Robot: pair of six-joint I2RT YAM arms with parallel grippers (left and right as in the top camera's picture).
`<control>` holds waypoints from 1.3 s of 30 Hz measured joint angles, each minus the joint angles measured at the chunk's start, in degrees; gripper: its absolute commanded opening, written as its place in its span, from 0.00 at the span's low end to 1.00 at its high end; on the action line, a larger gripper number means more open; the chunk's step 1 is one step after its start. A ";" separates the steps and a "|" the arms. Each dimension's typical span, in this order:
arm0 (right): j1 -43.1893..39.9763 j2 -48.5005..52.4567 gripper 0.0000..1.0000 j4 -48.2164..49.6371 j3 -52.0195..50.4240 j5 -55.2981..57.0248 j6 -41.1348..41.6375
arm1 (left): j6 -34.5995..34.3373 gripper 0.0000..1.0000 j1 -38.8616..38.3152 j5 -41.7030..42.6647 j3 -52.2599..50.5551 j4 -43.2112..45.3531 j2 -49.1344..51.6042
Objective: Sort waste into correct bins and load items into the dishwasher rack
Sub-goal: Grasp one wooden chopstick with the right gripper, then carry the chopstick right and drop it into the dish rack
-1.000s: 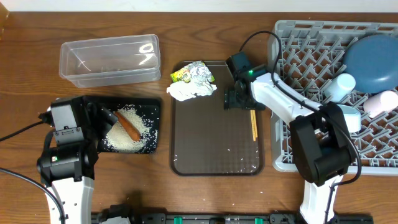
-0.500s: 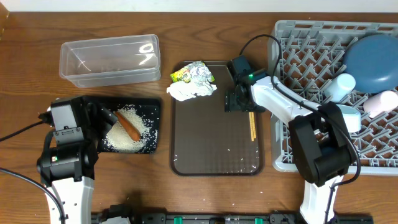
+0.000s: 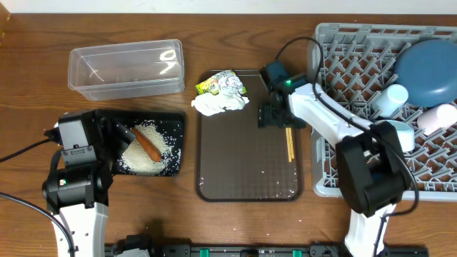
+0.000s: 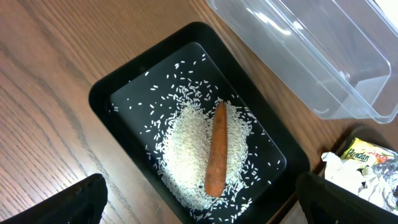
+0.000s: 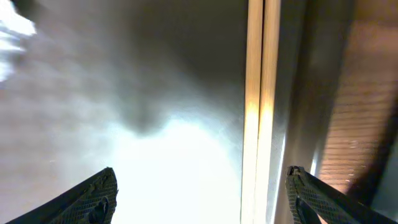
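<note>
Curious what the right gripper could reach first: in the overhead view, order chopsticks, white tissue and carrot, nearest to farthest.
From the right gripper:
1. chopsticks, right by it, on the brown tray.
2. white tissue, at that tray's top corner.
3. carrot, far off in the black tray.

This seems to be a robotics laboratory arranged for a kitchen exercise. A left robot arm (image 3: 75,193) and a right robot arm (image 3: 364,178), both white and black, stand on a black mounting rail (image 3: 178,250) at the near edge of a brown wooden desk (image 3: 28,86). A large square grey plastic lattice dishwasher rack (image 3: 335,43) stands at the desk's right edge.
</note>
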 measured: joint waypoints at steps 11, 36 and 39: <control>0.90 0.02 0.83 0.72 1.03 -0.26 -2.05 | 0.00 0.99 0.00 0.00 0.00 0.02 0.00; 1.86 5.57 0.15 2.01 1.03 1.18 -1.75 | 0.00 0.99 0.00 0.00 0.00 0.00 0.00; 3.39 5.62 0.01 2.05 1.03 2.03 -1.60 | 0.00 0.99 0.00 0.00 0.00 0.00 0.00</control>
